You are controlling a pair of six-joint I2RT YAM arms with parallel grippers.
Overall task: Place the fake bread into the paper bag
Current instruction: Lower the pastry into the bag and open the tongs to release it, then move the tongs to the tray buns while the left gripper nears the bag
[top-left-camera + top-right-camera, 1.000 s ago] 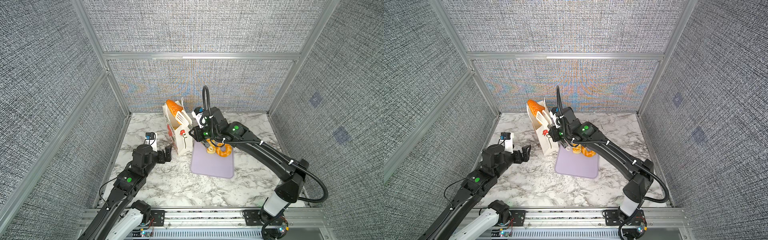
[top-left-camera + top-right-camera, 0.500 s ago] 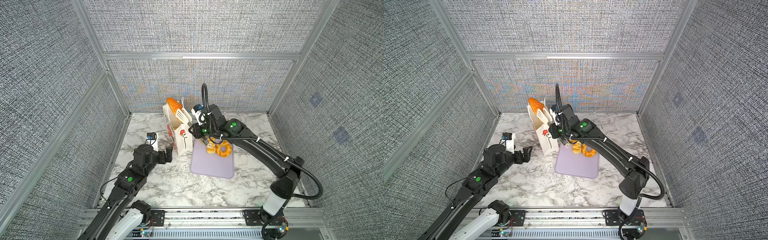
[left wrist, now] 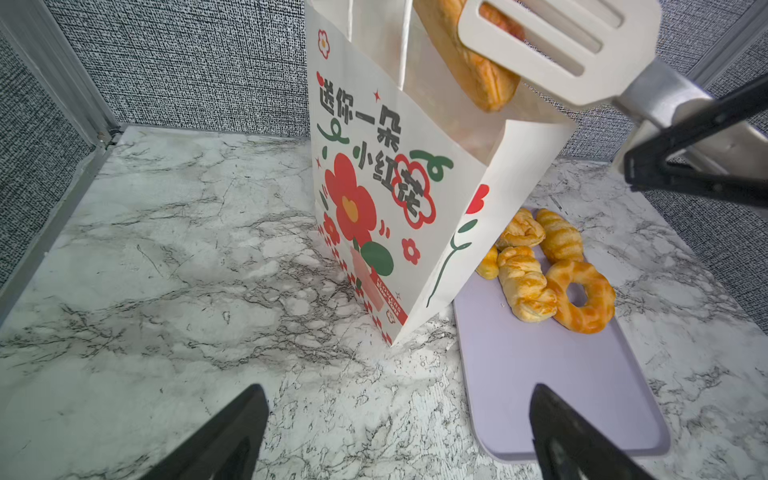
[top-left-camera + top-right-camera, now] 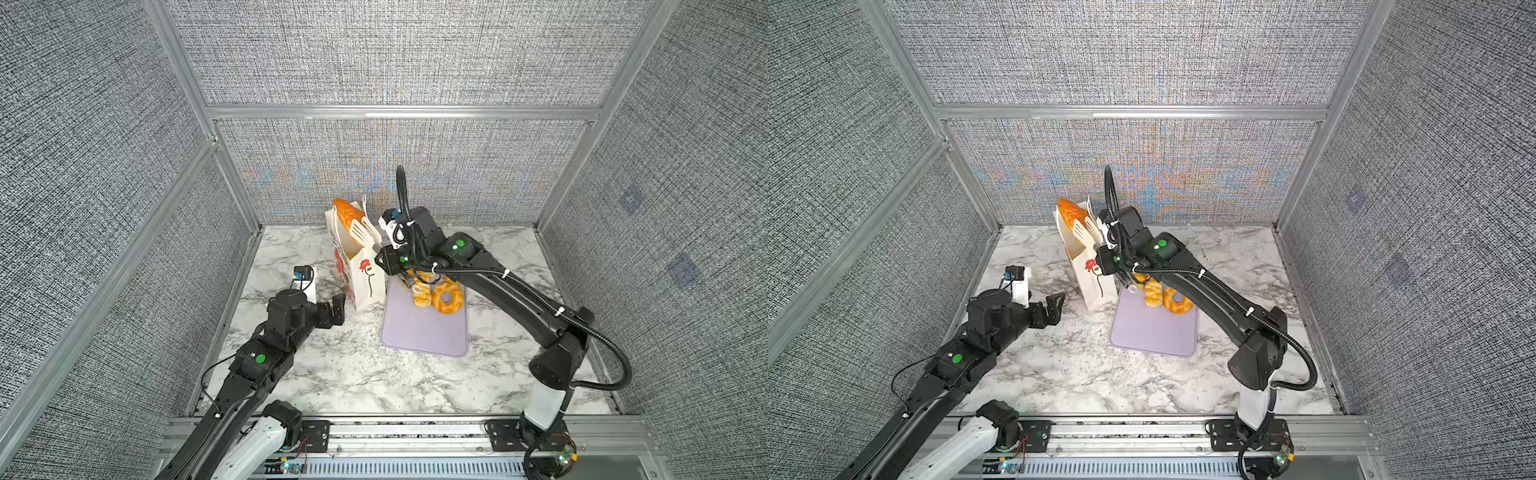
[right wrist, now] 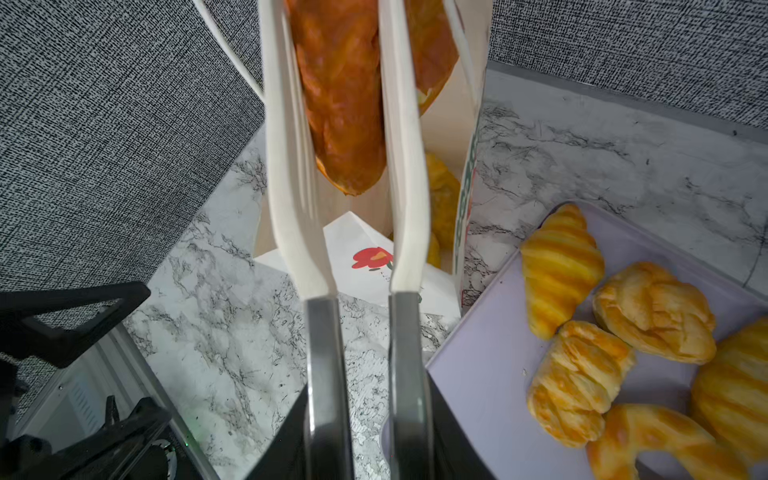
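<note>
At the centre of both top views, entry one: the paper bag (image 4: pixel 365 282), standing upright on the marble table (image 4: pixel 332 374), mouth open, base just beside the left edge of the lilac board (image 4: pixel 424 332). Entry two: the orange-brown bread (image 4: pixel 347 212), its lower end sitting inside the bag mouth and its upper end sticking out above the rim. Entry three: the white tongs (image 4: pixel 365 232), blades lying either side of that bread; whether they are pinching it or only flanking it I cannot tell. Entry four: the right gripper (image 4: pixel 390 259), jaws pressed onto the tongs' metal handles, just right of the bag top. Entry five: the left gripper (image 4: pixel 337 308), jaws spread wide and empty, hovering low to the left of the bag, near it but apart. Entry six: a yellow piece (image 5: pixel 442 195) lying deep inside the bag. Entry seven: stock waiting on the board, bunched together: ring (image 4: pixel 446 298), braided loaf (image 3: pixel 525 286), croissant (image 5: pixel 561 266) and others. Step in hand, as I am judging it: delivering the orange-brown bread into the bag. The next move is calling for letting the tongs spread so the bread drops fully in. After that I am planning to lift the blades clear of the string handles and reach right for another piece.
</note>
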